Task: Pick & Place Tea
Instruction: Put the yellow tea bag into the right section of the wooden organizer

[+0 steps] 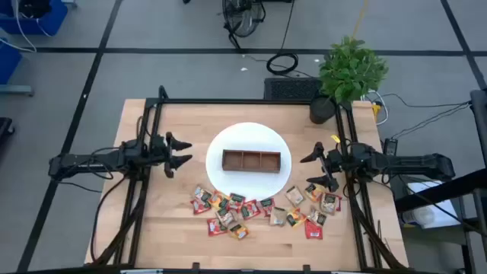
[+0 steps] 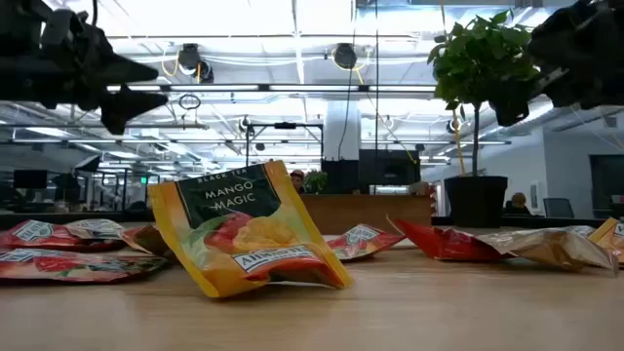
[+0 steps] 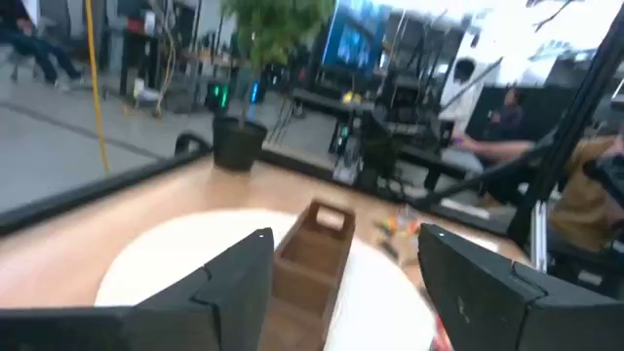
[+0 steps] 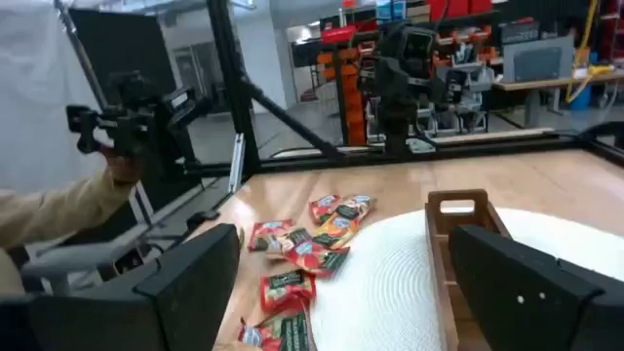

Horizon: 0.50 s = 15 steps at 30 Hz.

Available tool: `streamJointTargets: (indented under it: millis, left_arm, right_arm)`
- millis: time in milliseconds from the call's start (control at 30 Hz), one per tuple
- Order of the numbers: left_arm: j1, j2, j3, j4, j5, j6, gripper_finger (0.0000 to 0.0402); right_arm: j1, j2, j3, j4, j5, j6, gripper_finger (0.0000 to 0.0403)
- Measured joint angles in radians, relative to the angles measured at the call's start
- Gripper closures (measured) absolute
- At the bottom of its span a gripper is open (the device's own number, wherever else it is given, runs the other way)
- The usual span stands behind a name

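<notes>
Table [image 1: 152,221]: light wood, both arms out over it, one on each side, held above the surface.
Mat [image 1: 221,144]: a round white mat at the table's middle, carrying the tray.
Tray [image 1: 251,160]: brown wood, three compartments in a row; from above all three look empty.
Tea [image 1: 259,207]: the sachets lie scattered along the near side of the table, from near centre out toward the right, some lapping onto the mat's near edge; red, tan and yellow mixed.
Left gripper [image 1: 179,152]: fingers part open, holding nothing, just left of the mat and pointed at the tray.
Right gripper [image 1: 312,169]: fingers spread wide, empty, just right of the mat, above the right end of the scatter.
Progress: by my reckoning nothing is placed yet; every sachet I can see is still to be picked up.
</notes>
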State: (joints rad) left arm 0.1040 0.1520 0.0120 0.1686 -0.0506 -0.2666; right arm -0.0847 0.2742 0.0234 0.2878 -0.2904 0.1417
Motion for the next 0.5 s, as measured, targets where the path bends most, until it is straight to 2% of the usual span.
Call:
streamJointTargets:
  millis: [133,300,500]
  left_arm:
    - [0.000,0.000,0.000,-0.081,0.044,-0.032,0.0149]
    - [0.000,0.000,0.000,-0.084,0.135,-0.038,0.0149]
    - [0.000,0.000,0.000,-0.067,0.145,-0.021,0.0149]
  right_arm:
    - [-0.001,-0.009,0.027,-0.099,0.002,-0.037,0.0055]
    - [-0.001,-0.030,0.047,-0.186,-0.002,-0.034,0.0058]
    - [-0.001,-0.063,0.048,-0.214,0.001,-0.041,0.0081]
